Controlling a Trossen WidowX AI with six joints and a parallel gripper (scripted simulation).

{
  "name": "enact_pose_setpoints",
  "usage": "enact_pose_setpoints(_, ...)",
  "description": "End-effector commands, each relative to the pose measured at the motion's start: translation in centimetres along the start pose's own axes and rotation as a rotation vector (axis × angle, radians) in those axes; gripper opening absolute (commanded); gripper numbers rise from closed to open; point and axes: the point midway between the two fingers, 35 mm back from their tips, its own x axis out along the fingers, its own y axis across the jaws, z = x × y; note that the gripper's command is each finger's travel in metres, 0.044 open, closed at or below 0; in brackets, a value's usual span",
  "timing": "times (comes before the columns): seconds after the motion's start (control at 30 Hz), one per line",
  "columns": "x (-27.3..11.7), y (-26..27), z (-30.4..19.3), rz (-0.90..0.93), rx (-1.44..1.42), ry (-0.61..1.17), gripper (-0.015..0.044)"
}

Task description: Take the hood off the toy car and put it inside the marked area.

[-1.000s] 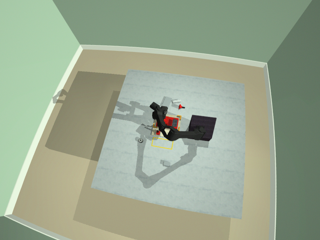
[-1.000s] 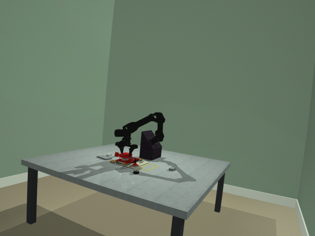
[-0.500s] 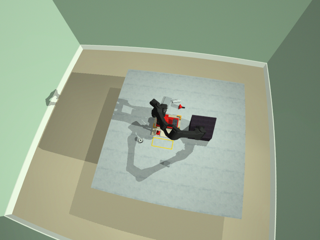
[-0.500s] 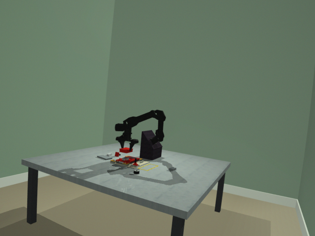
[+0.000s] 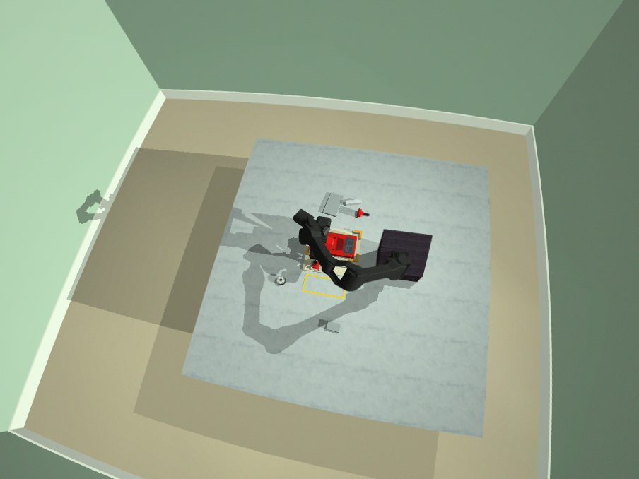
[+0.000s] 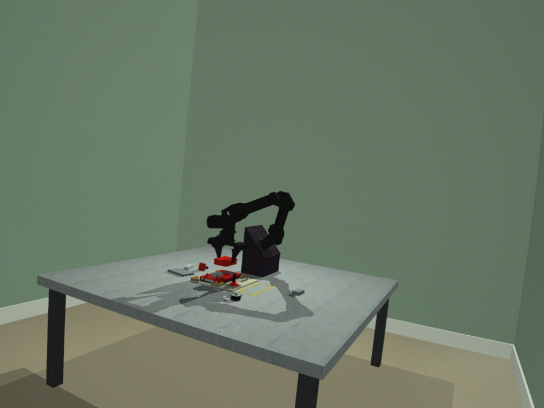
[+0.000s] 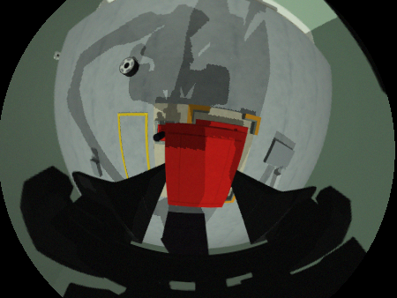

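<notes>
My gripper (image 6: 226, 259) (image 7: 199, 169) is shut on the red hood (image 6: 224, 262) (image 7: 198, 181), one finger at each side. The hood hangs level above the toy car, clear of it. The arm hides the fingertips in the top view. The red toy car (image 5: 340, 253) (image 6: 219, 277) sits on the beige base between orange corner pieces; in the wrist view the hood covers most of it. The marked area is a yellow outline (image 5: 323, 294) (image 6: 264, 290) (image 7: 132, 114) on the table beside the beige base, and nothing lies in it.
A red piece with a black peg (image 5: 315, 264) (image 6: 234, 283) stands on the beige base near the outline. A wheel (image 5: 278, 280) (image 6: 236, 297) (image 7: 129, 66) and a small grey block (image 5: 332, 328) (image 6: 298, 292) lie beyond. A grey plate (image 5: 330, 204) (image 6: 180, 272) lies past the car.
</notes>
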Motion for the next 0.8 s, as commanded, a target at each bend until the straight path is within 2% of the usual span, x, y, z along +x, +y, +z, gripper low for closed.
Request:
enact_pose_setpoints(0.0,-0.2,1.5,-0.1,0.002,0.008,-0.003,0.0000)
enact_pose_setpoints(0.77,-0.6,9.6,-1.1,0.002,0.005,-0.005,0.0000)
